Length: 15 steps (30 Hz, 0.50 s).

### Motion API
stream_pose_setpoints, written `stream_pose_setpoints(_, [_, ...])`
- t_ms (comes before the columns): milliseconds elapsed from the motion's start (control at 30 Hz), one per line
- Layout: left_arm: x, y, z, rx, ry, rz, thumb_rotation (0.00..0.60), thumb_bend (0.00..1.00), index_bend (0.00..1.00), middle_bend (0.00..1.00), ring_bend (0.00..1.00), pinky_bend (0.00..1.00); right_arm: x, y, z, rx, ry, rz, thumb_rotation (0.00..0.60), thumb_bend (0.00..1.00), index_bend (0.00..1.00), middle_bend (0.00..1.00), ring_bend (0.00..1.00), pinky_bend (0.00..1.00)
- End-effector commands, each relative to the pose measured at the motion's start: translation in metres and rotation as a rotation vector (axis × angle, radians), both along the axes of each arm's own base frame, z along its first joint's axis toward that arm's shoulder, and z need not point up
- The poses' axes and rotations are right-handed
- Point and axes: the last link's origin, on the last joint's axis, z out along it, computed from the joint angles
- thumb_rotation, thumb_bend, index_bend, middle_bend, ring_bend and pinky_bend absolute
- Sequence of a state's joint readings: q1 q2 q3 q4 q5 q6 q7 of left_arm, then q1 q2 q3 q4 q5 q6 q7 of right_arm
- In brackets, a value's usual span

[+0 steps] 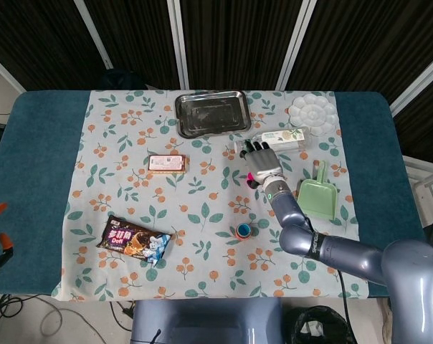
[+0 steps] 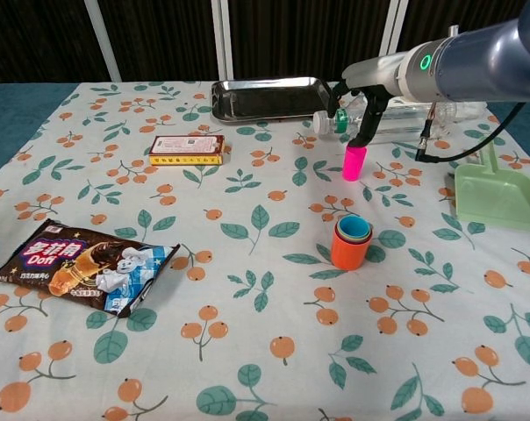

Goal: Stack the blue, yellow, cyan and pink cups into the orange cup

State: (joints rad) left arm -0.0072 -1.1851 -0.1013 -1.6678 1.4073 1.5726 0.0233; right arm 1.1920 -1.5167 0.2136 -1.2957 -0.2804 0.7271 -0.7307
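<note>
The pink cup [image 2: 354,165] stands upright on the cloth, just in front of the water bottle. My right hand [image 2: 357,110] hovers directly over it with fingers spread, and the fingertips [image 2: 367,130] reach down to the cup's rim. In the head view the right hand [image 1: 262,162] covers most of the pink cup [image 1: 251,179]. The orange cup [image 2: 346,254] stands nearer to me with the cyan cup [image 2: 354,228] nested on top; from above the orange cup [image 1: 243,231] shows as coloured rings. My left hand is out of the chest view but shows at the far left edge of the head view.
A clear bottle [image 2: 405,118] lies right behind the hand. A green dustpan [image 2: 497,195] sits to the right, a steel tray [image 2: 267,96] at the back, a white palette dish [image 1: 313,113] far right. A flat box [image 2: 187,149] and a snack bag [image 2: 81,266] lie left.
</note>
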Motion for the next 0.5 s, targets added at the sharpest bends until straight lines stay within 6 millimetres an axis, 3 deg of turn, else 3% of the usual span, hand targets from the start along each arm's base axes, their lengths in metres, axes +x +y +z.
stream_pose_setpoints(33, [0.0, 0.0, 0.0, -0.002, 0.0, 0.001, 0.6, 0.68, 0.18, 0.1, 0.01, 0.05, -0.005, 0.001, -0.003, 0.01, 0.008, -0.008, 0.6, 0.4, 0.24, 0.0, 0.02, 0.09])
stream_pose_setpoints(500, [-0.001, 0.0, 0.001, -0.002, 0.007, 0.007, 0.6, 0.68, 0.18, 0.1, 0.01, 0.06, -0.021, 0.001, -0.013, 0.006, 0.008, -0.043, 0.6, 0.4, 0.32, 0.0, 0.02, 0.09])
